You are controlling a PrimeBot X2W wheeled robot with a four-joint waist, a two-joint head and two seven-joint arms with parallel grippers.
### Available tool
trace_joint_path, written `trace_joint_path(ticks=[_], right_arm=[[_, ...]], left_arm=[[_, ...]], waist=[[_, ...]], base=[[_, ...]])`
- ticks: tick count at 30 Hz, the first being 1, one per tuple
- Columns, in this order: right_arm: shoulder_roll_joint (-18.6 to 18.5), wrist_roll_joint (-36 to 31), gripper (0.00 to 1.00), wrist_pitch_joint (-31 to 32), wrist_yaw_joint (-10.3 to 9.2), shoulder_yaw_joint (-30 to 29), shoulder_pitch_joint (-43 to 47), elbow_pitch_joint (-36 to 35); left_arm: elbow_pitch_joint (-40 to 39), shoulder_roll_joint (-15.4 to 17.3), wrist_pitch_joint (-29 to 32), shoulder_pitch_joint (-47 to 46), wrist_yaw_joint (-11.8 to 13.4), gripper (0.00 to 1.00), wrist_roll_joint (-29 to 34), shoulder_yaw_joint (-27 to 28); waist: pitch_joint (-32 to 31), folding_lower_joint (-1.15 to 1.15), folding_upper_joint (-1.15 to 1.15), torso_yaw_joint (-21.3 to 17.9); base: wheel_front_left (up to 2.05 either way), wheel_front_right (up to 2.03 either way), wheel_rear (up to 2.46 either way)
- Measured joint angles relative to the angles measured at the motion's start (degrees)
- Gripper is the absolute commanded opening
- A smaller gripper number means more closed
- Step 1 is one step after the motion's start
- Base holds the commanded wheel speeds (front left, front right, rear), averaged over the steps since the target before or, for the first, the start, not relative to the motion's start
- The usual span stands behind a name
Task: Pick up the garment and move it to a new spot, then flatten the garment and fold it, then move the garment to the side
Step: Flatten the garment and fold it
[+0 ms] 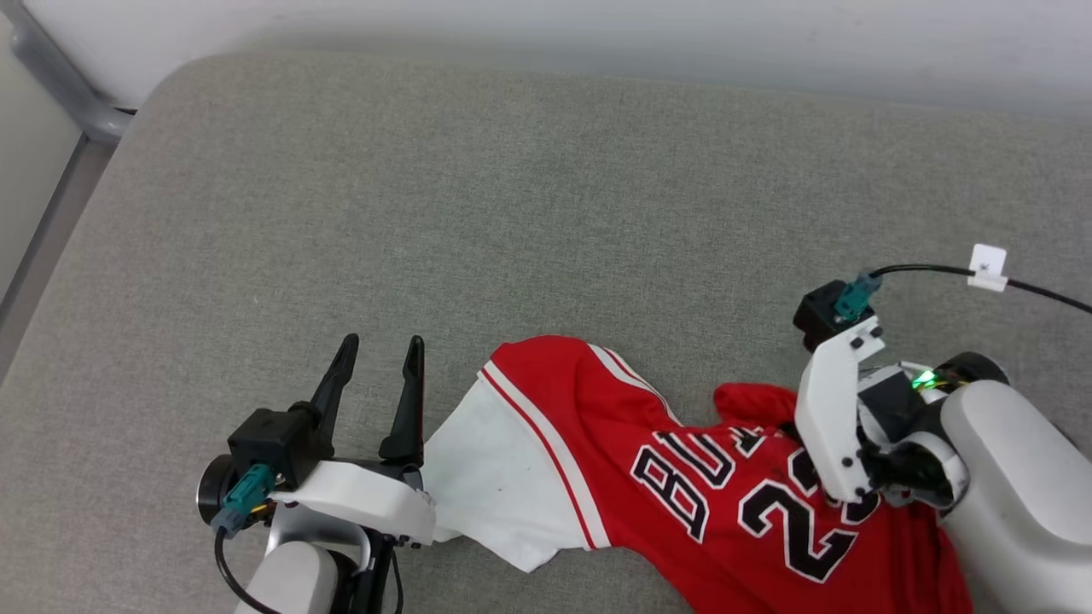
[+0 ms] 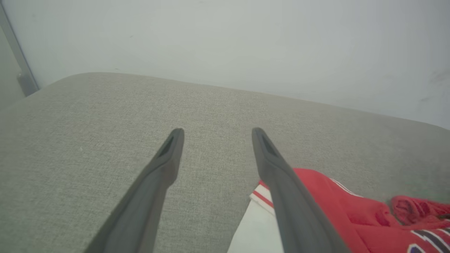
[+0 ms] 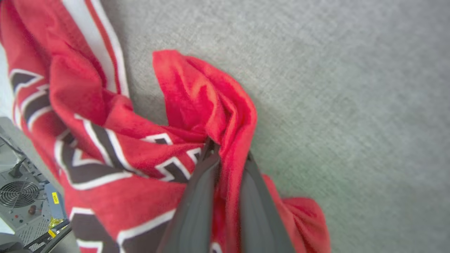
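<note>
The garment (image 1: 682, 460), a red jersey with a white sleeve, striped trim and black white-outlined lettering, lies rumpled at the near edge of the grey cushion (image 1: 529, 213). My right gripper (image 3: 228, 151) is shut on a bunched red fold of the garment (image 3: 197, 105) near the lettering; in the head view its fingers are hidden under the wrist (image 1: 840, 418). My left gripper (image 1: 381, 345) stands open just left of the white sleeve, with nothing between its fingers. In the left wrist view the left gripper (image 2: 217, 130) hovers over bare cushion, the garment (image 2: 337, 207) beside its right finger.
A white wall (image 1: 597, 34) borders the cushion's far side, and a grey metal post (image 1: 60, 77) stands at the far left corner. A black cable with a white tag (image 1: 988, 266) trails from my right wrist. Machinery (image 3: 24, 196) shows below the cushion's near edge.
</note>
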Motion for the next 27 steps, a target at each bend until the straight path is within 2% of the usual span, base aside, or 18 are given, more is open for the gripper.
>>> trace_joint_path(ticks=[3,10,15,18,23,27], right_arm=[[-0.14,-1.22,0.0,-4.08,-0.02,-3.27,-1.24,0.64],[0.29,-6.58,0.0,-11.29,-0.04,-16.59,-2.56,-2.52],[1.54,-11.85,0.0,-12.07,-0.04,-27.8,4.12,-7.45],[4.2,-14.03,0.0,-11.69,-0.04,-33.85,11.48,-10.81],[12.13,-15.81,0.0,-11.98,-0.04,-42.4,25.22,-15.55],[17.08,-16.13,0.0,-14.12,-0.04,-46.12,33.43,-16.38]], left_arm=[[0.43,0.09,-0.02,0.3,-0.24,1.0,0.24,0.01],[0.66,1.03,-0.07,1.56,0.07,1.0,0.8,0.1],[0.48,1.51,0.44,3.26,0.56,1.0,0.79,-0.03],[0.22,1.51,0.86,4.2,0.8,1.0,0.69,-0.2],[-0.12,1.88,1.65,5.91,1.22,1.0,0.53,-0.35],[-0.66,2.19,2.3,6.7,1.53,1.0,0.33,-0.57]], waist=[[-1.11,0.0,0.0,-0.51],[-4.2,0.0,0.0,-2.48],[-6.41,0.0,0.0,-4.05],[-7.66,-0.01,0.0,-4.85],[-9.34,-0.01,0.0,-6.1],[-10.22,-0.01,0.0,-6.74]], base=[[0.0,0.0,0.0],[0.0,0.0,0.0],[0.0,0.0,0.0],[0.0,0.0,0.0],[0.0,0.0,0.0],[0.0,0.0,0.0]])
